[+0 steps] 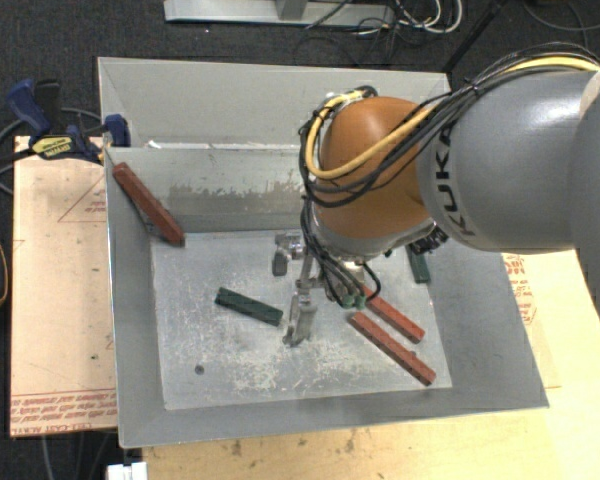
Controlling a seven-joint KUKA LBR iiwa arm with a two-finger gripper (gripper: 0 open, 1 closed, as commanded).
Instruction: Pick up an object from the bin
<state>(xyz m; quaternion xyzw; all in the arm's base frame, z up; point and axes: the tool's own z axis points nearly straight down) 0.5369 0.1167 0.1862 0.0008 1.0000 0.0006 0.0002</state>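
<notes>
Bar point(248, 306), dark green and flat, lies on the floor of the bin point(230, 388) left of centre. Its right end is just beside the gripper point(298, 330), which hangs low at the frame's middle. Whether the gripper is open or closed cannot be told, though it seems to carry nothing. A pair of red-brown bars point(400, 356) lies to the lower right, and another red-brown bar point(148, 204) leans on the upper left wall. Likely step: the approach, with no grasp made yet. Next, the gripper needs to straddle the green bar's end and close on it.

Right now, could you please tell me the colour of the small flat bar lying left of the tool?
The bar is dark green, camera view.
</notes>
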